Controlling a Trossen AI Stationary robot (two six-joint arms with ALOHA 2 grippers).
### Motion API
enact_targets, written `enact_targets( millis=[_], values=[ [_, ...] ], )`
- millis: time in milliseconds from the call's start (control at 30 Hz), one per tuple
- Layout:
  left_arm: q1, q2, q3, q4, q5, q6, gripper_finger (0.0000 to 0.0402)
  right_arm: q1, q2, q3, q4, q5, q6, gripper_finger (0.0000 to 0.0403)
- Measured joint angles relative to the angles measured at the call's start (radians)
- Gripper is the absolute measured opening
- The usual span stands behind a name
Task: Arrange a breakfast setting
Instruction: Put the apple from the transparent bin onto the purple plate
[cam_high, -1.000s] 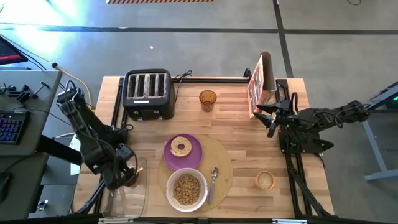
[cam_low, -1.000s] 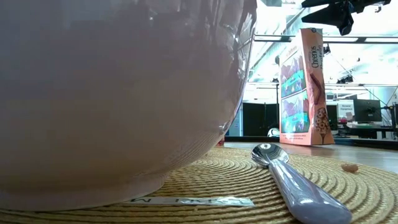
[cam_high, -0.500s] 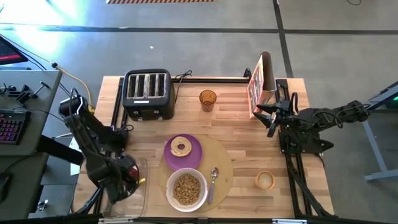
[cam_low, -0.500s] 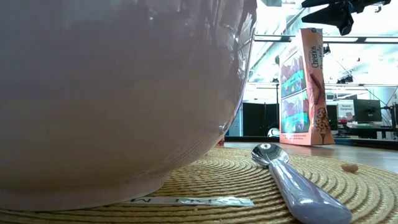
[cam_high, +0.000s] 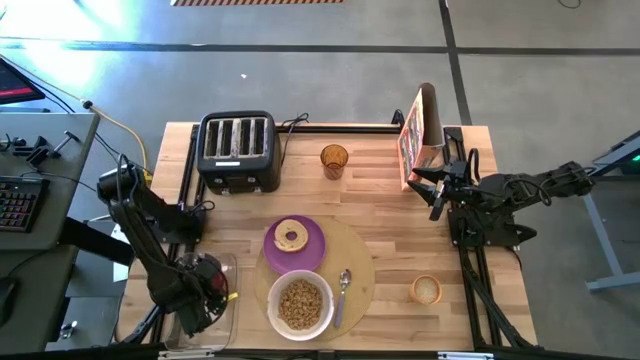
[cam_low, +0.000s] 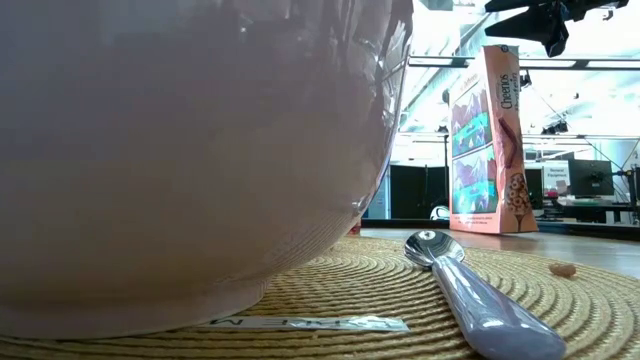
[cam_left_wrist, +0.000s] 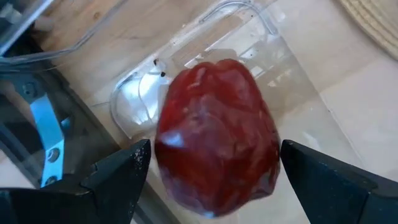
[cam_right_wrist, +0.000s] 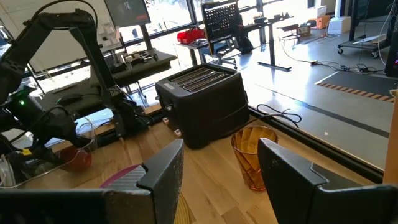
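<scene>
Worktop's near-left: left hand (cam_left_wrist: 211, 165) wide astride dark red food piece (cam_left_wrist: 216, 137) in clear container (cam_left_wrist: 298, 106); close squarely, gently. Right hand (cam_right_wrist: 217, 168) idles part open, far right.

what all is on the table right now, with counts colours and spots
round tan woven placemat: 1, tan, front centre
small purple plate: 1, purple, on the placemat, far side
toasted bagel ring: 1, golden brown, on the plate
white bowl of brown cereal: 1, white, on the placemat, near edge
metal spoon: 1, silver, beside the bowl
black four-slot toaster: 1, back left
amber cup: 1, back centre
cereal box: 1, back right
dark red food piece: 1, between the left pincer's fingers
clear plastic container: 1, front left
left pincer: over the container
right pincer: open, by the cereal box
</scene>
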Motion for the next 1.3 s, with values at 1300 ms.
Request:
enact_targets(
  millis=[1300],
  values=[
    [0.002, -0.037, -0.090, 0.152, 0.006, 0.035, 0.0326, 0.000, 0.000, 0.000, 0.000, 0.000, 0.000, 0.0188]
  ],
)
